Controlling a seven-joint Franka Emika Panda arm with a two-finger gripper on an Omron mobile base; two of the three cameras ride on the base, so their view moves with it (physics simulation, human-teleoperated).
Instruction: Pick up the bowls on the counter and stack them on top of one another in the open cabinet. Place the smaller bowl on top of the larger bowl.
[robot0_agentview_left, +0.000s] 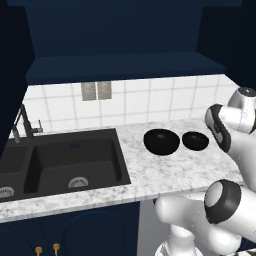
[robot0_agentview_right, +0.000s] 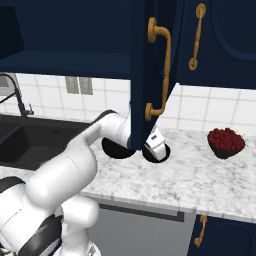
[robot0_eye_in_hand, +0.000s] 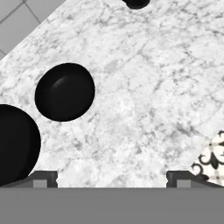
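In the left base view, the larger bowl sat on the counter, right of the black double sink, with the smaller bowl just beside it on its right, the two a little apart. Above them hung the open cabinet, its navy floor board bare. The white arm rose at the right edge.

In the right base view, the arm reached over the counter toward both bowls, which were partly hidden behind the hanging cabinet door with its gold handle. A dark bowl of red fruit stood well apart to the right.

In the hand view, the gripper looked down on the marble; its two finger tips stood wide apart at the bottom corners, holding nothing. The smaller bowl lay at left centre, the larger bowl cut off by the left edge.
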